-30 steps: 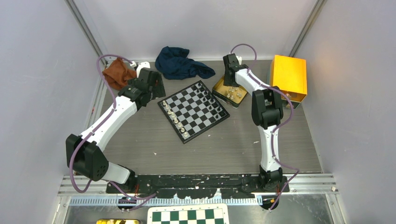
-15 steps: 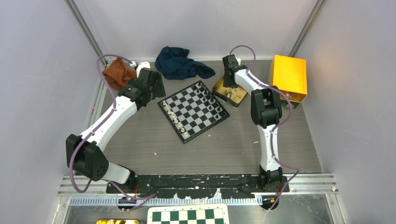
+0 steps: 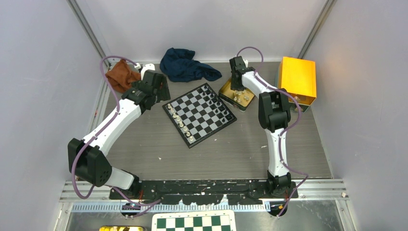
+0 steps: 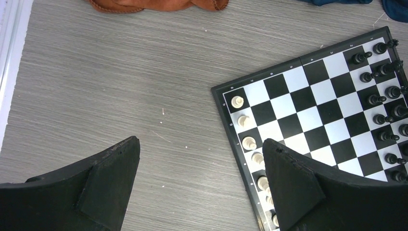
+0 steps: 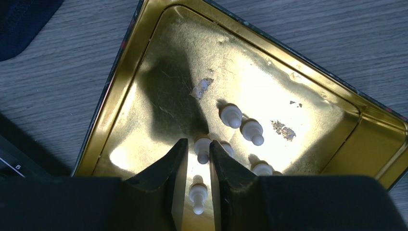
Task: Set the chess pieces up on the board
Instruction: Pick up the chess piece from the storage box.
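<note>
The board (image 3: 199, 114) lies turned at an angle in mid table. Cream-white chess pieces (image 4: 248, 143) line its left edge and black chess pieces (image 4: 383, 98) its right edge. More white pawns (image 5: 251, 130) lie in a gold tin (image 5: 120, 72) to the right of the board. My right gripper (image 5: 198, 143) is down in the tin, its jaws narrowly open around a white pawn (image 5: 202, 148), with another pawn (image 5: 197, 193) between the fingers further back. My left gripper (image 4: 199, 144) hangs wide open and empty over bare table at the board's left rim.
An orange cloth (image 3: 120, 74) and a dark blue cloth (image 3: 185, 65) lie at the back. A yellow box (image 3: 297, 79) stands at the back right beside the tin (image 3: 224, 90). A green-and-white checkered sheet (image 3: 194, 222) lies in front of the arm bases.
The right gripper's jaws have narrowed around the pawn in the tin and the wrist shifted slightly. The left arm has not moved.
</note>
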Robot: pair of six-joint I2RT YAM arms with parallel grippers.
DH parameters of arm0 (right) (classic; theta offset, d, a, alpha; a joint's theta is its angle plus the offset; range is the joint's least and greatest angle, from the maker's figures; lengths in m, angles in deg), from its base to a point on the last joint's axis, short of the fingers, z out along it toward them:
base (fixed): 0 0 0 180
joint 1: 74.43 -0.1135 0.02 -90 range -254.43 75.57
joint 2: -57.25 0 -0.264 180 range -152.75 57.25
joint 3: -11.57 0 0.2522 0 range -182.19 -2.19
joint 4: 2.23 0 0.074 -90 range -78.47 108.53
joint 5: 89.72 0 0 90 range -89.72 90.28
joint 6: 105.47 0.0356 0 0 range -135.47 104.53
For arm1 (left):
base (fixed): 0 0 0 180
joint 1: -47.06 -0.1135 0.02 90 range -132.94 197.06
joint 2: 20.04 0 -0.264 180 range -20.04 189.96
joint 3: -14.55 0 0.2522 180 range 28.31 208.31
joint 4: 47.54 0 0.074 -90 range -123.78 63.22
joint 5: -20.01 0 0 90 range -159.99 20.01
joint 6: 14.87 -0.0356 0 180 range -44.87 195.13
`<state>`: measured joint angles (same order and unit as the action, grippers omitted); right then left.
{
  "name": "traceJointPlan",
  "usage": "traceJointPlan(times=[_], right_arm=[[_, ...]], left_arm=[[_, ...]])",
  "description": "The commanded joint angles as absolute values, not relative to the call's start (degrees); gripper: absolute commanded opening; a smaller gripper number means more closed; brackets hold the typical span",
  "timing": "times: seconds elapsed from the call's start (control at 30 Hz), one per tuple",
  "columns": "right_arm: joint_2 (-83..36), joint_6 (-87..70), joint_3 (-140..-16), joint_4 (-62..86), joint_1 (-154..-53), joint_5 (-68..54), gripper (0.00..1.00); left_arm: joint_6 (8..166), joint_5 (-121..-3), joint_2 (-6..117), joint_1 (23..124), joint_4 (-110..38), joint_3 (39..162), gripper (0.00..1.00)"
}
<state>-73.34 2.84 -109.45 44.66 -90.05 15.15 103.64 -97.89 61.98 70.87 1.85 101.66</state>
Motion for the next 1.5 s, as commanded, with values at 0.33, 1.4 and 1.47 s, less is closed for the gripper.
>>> traceJointPlan(times=[0.33, 1.4, 1.47], right_arm=[[-72.56, 2.55, -109.72, 45.46, -89.92, 15.11, 0.21], [-64.23, -0.79, -112.48, 46.28, -93.34, 18.02, 0.01], [-63.32, -1.15, -112.58, 46.36, -94.53, 18.19, 0.01]], left_arm=[[103.32, -98.99, 59.91, 70.44, 0.73, 101.49, 0.98], [103.36, -99.76, 54.86, 70.0, 0.97, 98.91, 0.98], [103.23, -100.07, 54.15, 69.92, 1.15, 98.68, 0.98]])
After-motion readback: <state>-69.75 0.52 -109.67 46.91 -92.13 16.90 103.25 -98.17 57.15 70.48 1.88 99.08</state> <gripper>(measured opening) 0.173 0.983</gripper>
